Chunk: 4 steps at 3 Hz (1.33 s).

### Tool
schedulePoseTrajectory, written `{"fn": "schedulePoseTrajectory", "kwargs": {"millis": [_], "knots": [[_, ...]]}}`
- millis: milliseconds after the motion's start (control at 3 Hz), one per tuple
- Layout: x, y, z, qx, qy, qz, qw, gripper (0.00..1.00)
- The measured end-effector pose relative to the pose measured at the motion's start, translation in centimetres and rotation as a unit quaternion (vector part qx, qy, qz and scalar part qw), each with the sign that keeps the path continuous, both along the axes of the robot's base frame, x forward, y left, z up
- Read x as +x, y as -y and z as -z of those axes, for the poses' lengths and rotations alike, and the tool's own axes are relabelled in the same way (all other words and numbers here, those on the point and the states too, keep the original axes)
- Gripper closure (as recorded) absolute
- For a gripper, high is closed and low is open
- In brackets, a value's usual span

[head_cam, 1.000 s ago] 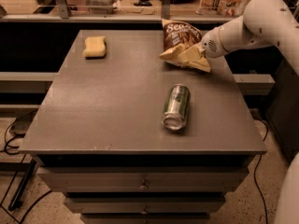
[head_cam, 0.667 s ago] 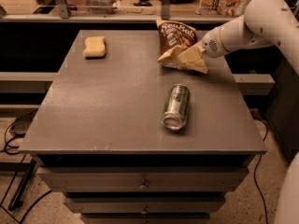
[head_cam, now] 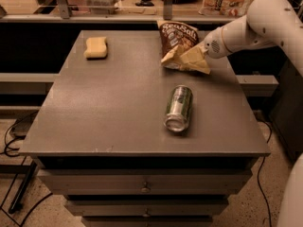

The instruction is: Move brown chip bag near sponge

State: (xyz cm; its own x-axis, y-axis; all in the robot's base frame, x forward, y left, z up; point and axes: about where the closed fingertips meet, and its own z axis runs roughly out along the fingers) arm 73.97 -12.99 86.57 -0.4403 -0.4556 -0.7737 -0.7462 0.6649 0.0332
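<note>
The brown chip bag (head_cam: pixel 177 38), dark brown with white "Sea Salt" lettering and a pale yellow lower part, is at the far right of the table, tilted and resting on it. My gripper (head_cam: pixel 202 51) reaches in from the right on the white arm and is shut on the bag's right side. The pale yellow sponge (head_cam: pixel 96 47) lies at the far left of the table, well apart from the bag.
A green-and-silver drink can (head_cam: pixel 178 108) lies on its side in the middle right of the grey table (head_cam: pixel 94 117). Drawers sit below the tabletop. A counter with items runs behind the table. Cables lie on the floor at left.
My gripper has closed on the chip bag. The sponge and the can have not moved.
</note>
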Motion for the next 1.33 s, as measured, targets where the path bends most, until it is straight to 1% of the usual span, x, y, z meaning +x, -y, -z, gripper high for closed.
{"fn": "schedulePoseTrajectory", "kwargs": {"millis": [1333], "knots": [[0.01, -0.05, -0.06, 0.000, 0.000, -0.001, 1.0000, 1.00]]}}
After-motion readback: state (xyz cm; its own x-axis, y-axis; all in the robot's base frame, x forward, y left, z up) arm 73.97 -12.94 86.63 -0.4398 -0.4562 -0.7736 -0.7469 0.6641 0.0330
